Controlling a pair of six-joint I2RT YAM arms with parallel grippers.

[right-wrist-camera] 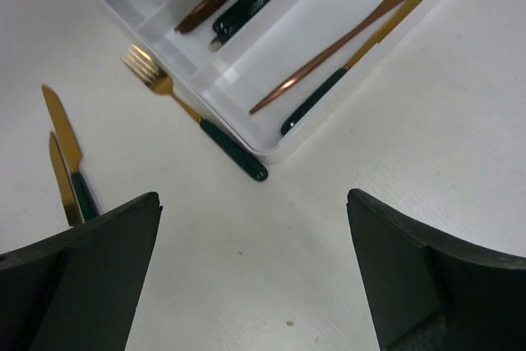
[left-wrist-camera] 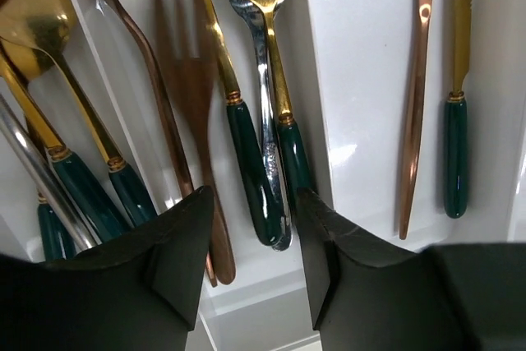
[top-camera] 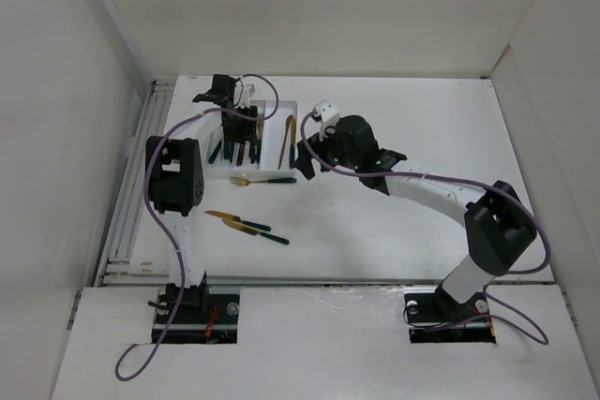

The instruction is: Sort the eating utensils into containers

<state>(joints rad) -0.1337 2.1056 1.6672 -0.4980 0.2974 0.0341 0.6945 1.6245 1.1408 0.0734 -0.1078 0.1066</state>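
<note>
The white tray (top-camera: 274, 152) holds the containers as three long compartments. My left gripper (top-camera: 236, 128) hangs low over the middle one, open, with nothing clamped. Just past its fingertips (left-wrist-camera: 185, 228) lie green-handled gold forks (left-wrist-camera: 251, 170) beside a copper fork (left-wrist-camera: 193, 96). Spoons (left-wrist-camera: 78, 178) fill the left compartment. A copper knife (left-wrist-camera: 415, 104) and a green-handled knife (left-wrist-camera: 456, 145) lie in the right one. My right gripper (top-camera: 304, 162) stands wide open above bare table. A loose fork (right-wrist-camera: 201, 125) rests against the tray's (right-wrist-camera: 288, 30) near end.
Two green-handled gold knives (top-camera: 234, 219) (top-camera: 267, 233) lie on the table in front of the tray, left of centre; the right wrist view shows them at its left edge (right-wrist-camera: 64, 125). White walls enclose the table on three sides.
</note>
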